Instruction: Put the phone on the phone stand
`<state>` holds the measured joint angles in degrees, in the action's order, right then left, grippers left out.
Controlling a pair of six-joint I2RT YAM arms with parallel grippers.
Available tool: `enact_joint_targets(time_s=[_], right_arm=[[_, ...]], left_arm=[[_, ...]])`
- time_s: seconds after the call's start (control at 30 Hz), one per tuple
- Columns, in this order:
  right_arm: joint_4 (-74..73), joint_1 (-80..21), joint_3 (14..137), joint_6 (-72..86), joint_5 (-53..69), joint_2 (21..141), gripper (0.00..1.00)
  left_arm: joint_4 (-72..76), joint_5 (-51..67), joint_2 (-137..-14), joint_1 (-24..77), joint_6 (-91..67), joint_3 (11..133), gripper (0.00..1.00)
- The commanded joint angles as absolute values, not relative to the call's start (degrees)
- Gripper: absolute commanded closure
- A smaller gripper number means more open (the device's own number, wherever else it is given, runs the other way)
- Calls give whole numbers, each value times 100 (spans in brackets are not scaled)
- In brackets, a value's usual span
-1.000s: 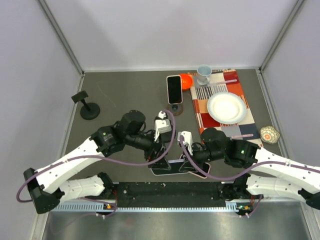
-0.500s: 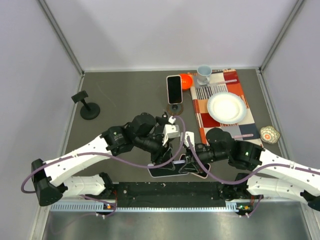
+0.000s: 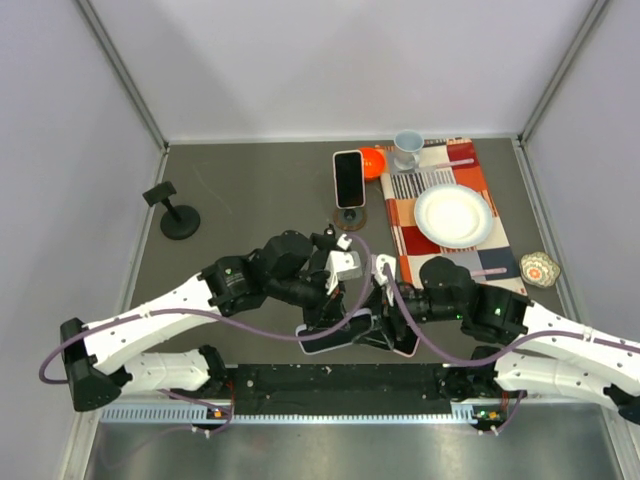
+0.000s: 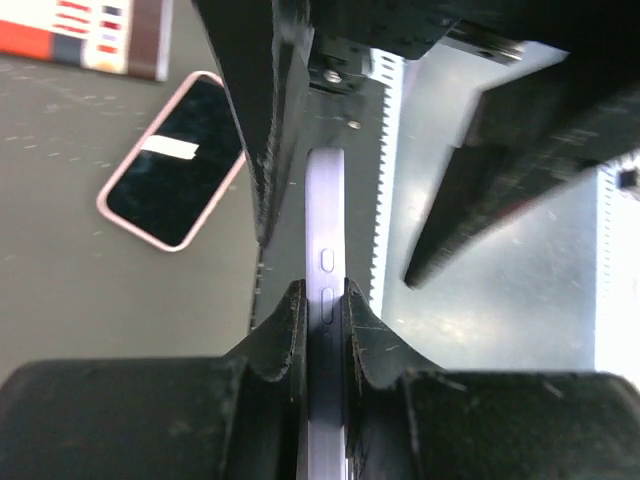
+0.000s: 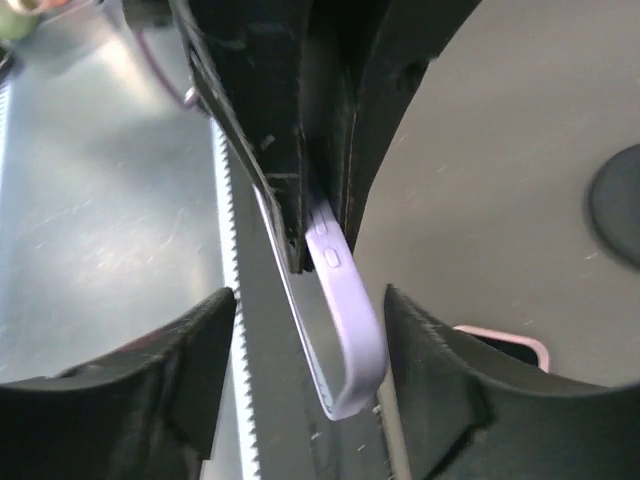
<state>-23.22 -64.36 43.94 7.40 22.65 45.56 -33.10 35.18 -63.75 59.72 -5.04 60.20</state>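
A lavender phone [image 3: 338, 336] is held high above the table's near edge. My left gripper [image 3: 335, 315] is shut on it; in the left wrist view both pads pinch the phone's [image 4: 325, 215] thin side at the gripper [image 4: 325, 300]. My right gripper [image 5: 310, 297] stands open around the phone's [image 5: 352, 345] lower end, with a gap on each side. The black phone stand [image 3: 177, 212] stands empty at the far left of the table.
A pink-cased phone [image 3: 406, 346] lies flat beside the grippers, also in the left wrist view [image 4: 175, 160]. Another phone [image 3: 348, 178] leans on a round brown stand [image 3: 351, 216]. At the back right are a patterned mat [image 3: 405, 225] with a white plate [image 3: 454, 215], a cup [image 3: 407, 148], an orange object [image 3: 372, 160] and a small dish [image 3: 538, 268].
My left gripper has reached in and shut on the lavender phone. My right gripper, shut on that phone before, has opened and let go of it.
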Motion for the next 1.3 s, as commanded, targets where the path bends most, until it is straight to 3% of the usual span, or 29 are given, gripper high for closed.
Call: enact_joint_targets(time_s=[0.0, 0.1, 0.4, 0.77, 1.03, 1.23, 1.27], right_arm=[[-1153, -6478, 4334, 1107, 1284, 4342, 34], [-872, -6486, 4070, 1370, 679, 4132, 18], [-212, -6451, 3245, 2047, -536, 3560, 7], [2986, -6398, 2443, 3005, 1300, 4348, 8], [5120, -6398, 2303, 3901, 1916, 5202, 14], [6290, -6398, 2074, 4367, 1995, 5642, 35], [6397, -6398, 2057, 4412, 2021, 5712, 44]], left_arm=[[-2577, 2025, -5680, 6003, -949, 5933, 100], [-2243, 1601, -5188, 6003, -1151, 5792, 100], [-1794, 344, -4290, 5994, -1774, 5652, 100], [711, 465, -3515, 5994, -3084, 4492, 100], [1502, 668, -3647, 5994, -3445, 4123, 100], [1906, 650, -3586, 5994, -3533, 3877, 100], [1994, 642, -3551, 5994, -3551, 3832, 100]])
